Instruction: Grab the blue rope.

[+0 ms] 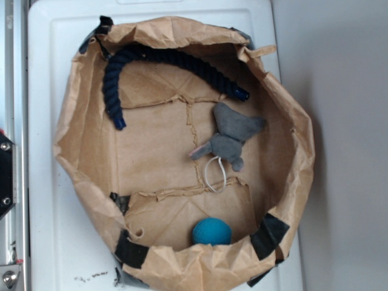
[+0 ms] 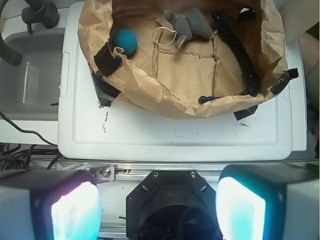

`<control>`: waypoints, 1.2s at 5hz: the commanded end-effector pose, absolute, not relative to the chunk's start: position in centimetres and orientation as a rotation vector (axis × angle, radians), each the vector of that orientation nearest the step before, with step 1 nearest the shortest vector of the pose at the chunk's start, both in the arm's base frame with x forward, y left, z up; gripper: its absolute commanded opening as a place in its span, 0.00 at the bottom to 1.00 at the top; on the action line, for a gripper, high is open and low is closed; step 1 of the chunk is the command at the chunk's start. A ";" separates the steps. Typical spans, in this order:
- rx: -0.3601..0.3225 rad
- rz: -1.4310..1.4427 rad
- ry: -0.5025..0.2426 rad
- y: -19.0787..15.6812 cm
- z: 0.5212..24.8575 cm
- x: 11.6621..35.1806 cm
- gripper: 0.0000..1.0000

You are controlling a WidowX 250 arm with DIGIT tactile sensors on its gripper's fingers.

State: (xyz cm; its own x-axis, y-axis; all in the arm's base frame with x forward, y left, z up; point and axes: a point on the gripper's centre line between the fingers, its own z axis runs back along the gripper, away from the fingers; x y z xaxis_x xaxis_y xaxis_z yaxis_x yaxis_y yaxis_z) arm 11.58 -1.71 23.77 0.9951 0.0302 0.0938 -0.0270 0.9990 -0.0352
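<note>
So the rope [image 1: 163, 63] is lying inside a big crumpled paper bag [image 1: 91, 194] that's been rolled down into a sort of open nest, sitting on a white lid [image 1: 42, 212]. In the exterior view the rope runs in an arch along the bag's far wall, one shiny blue end [image 1: 242, 94] near the right side and the other end [image 1: 119, 123] hanging down on the left. Nothing lies on top of it.

Sharing the bag: a grey plush mouse [image 1: 230, 136] right below the rope's right end, close but not touching as far as I can see, with a loop of white cord [image 1: 213, 174] trailing from it. A teal ball [image 1: 211, 232] sits at the opposite wall, well apart from the rope. Black tape patches [image 1: 270, 233] hold the bag rim.

Wrist view shows the fingers [image 2: 159, 205] spread wide, pads [image 2: 75, 212] glowing bluish, holding nothing, outside the bag over the metal rail [image 2: 150, 170]. The bag's crumpled near wall stands between them and the rope [image 2: 245, 60].
</note>
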 end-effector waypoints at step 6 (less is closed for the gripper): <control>-0.065 -0.116 -0.113 0.4 18.7 20.1 1.00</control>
State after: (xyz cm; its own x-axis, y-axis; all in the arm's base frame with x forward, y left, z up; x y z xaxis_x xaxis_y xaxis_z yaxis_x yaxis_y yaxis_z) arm 19.70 0.73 18.12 0.9920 -0.0965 0.0817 0.1022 0.9924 -0.0683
